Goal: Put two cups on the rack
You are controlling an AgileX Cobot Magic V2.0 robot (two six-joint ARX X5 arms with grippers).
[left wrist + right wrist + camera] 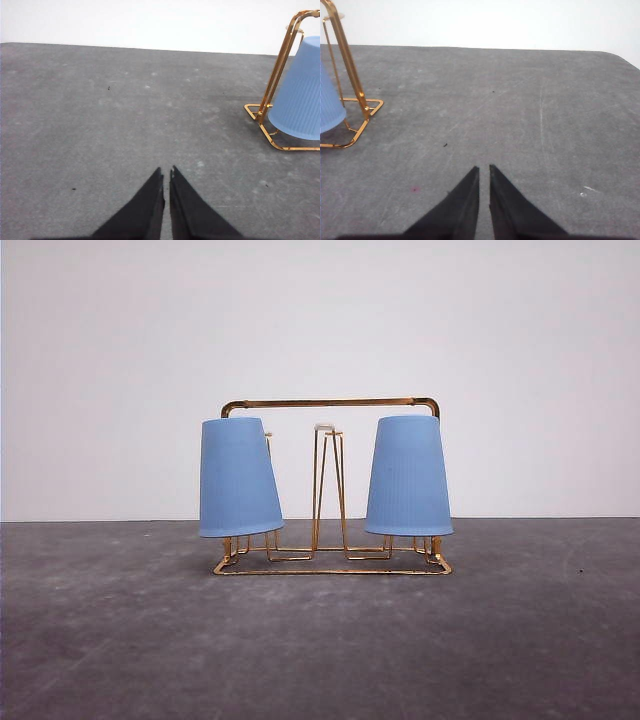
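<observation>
On the dark grey mottled table (120, 640), the thin gold-coloured wire rack (330, 402) with its arched rectangular handle carries two light blue ribbed tapered plastic cups, both upside down over prongs: the left cup (238, 478) leans slightly at the rack's left end, the right cup (408, 476) sits at its right end, and a bare white-capped prong (325, 427) stands between them. The left gripper (166, 172) and the right gripper (484, 169) each hang above bare table well apart from the rack, black fingertips pressed nearly together and grasping nothing.
</observation>
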